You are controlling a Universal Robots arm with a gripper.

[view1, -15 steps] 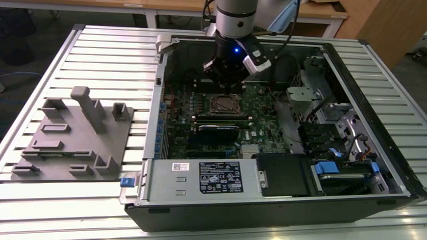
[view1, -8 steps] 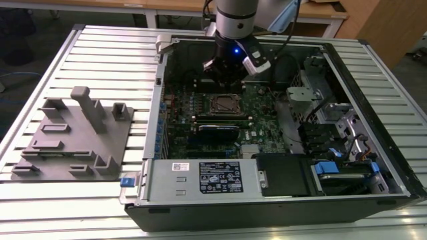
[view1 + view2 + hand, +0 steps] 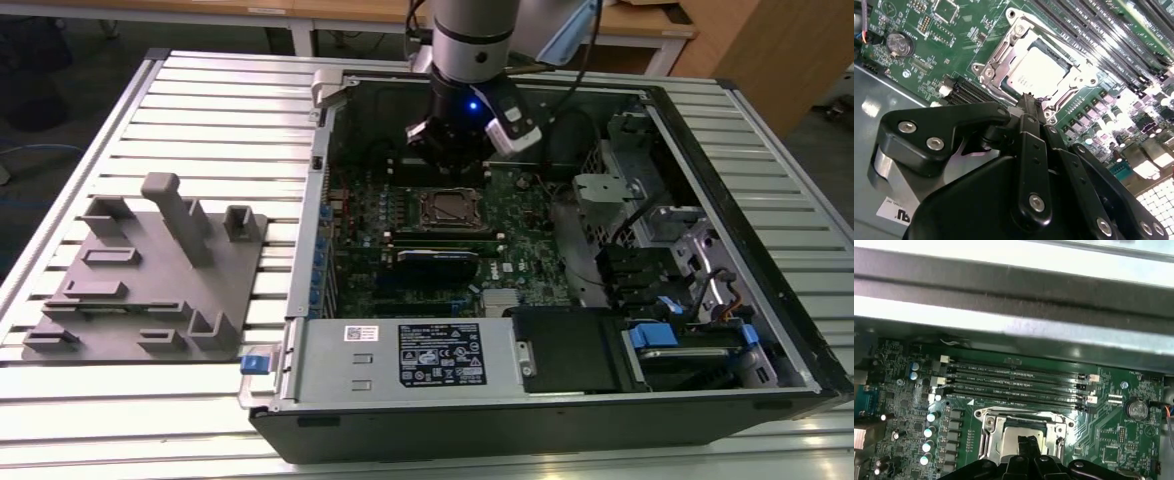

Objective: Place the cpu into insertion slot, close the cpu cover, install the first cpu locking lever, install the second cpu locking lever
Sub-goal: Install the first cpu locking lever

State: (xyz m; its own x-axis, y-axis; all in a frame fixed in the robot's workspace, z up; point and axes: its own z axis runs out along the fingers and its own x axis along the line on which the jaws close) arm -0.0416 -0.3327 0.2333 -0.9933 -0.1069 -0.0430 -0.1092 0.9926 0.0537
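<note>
The claw (image 3: 1030, 102) is hanging over the open computer case (image 3: 400, 360) on the table (image 3: 200, 100). In both wrist views its fingertips are looking pressed together and pinching nothing, with the tips hovering above the socket.

The cpu (image 3: 1039, 74) is lying flat in the insertion slot (image 3: 1050, 48), its silver top showing through the window of the cpu cover (image 3: 999, 55). The cover appears to be lying down over it. Whether either of the 2 locking levers is latched, I cannot tell.

Judging from this, the lever work is the step in hand. Doing it well is calling for contact on the thin lever wire alone — never on the chip's top or the cover's frame. The push should be going down and then sideways, so the wire is tucking under its hook on the motherboard (image 3: 969, 30). Closed tips are suiting this job, acting as 1 blunt pusher — and a slow, steady press is keeping them from slipping onto the small parts beside the socket.
</note>
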